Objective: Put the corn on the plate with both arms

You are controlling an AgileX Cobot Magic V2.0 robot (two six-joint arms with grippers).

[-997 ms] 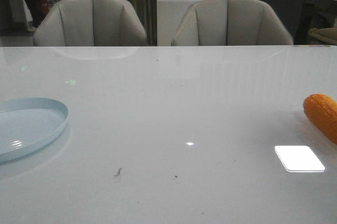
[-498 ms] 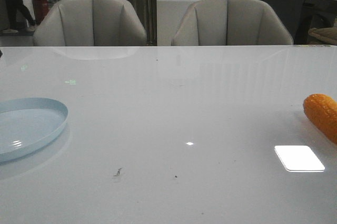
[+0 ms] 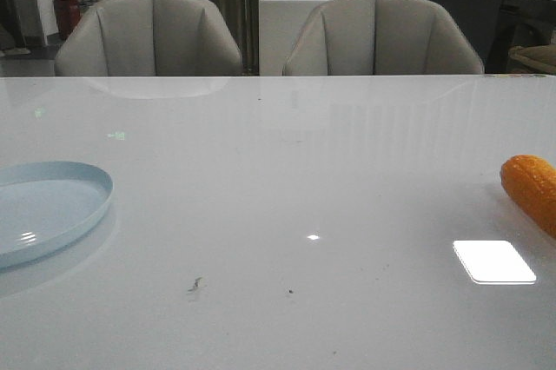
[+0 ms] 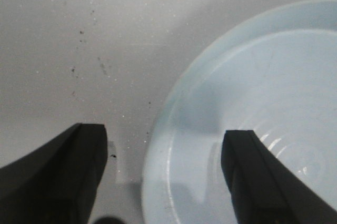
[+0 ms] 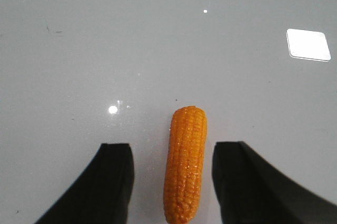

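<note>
Nothing on the table has moved since the earlier frames; only a person at the upper left of the front view has moved mostly out of sight. An orange-yellow, bumpy-kerneled cob of corn [image 3: 532, 189] lies at the right edge of that view, on the glossy white table [image 3: 287, 205]. Seen from the right wrist, the right gripper [image 5: 172, 182] is spread, its fingers either side of the corn, apart from it. A round pale blue plate [image 3: 43, 207] sits at the left edge. The left gripper [image 4: 163, 174] is spread over its rim.
</note>
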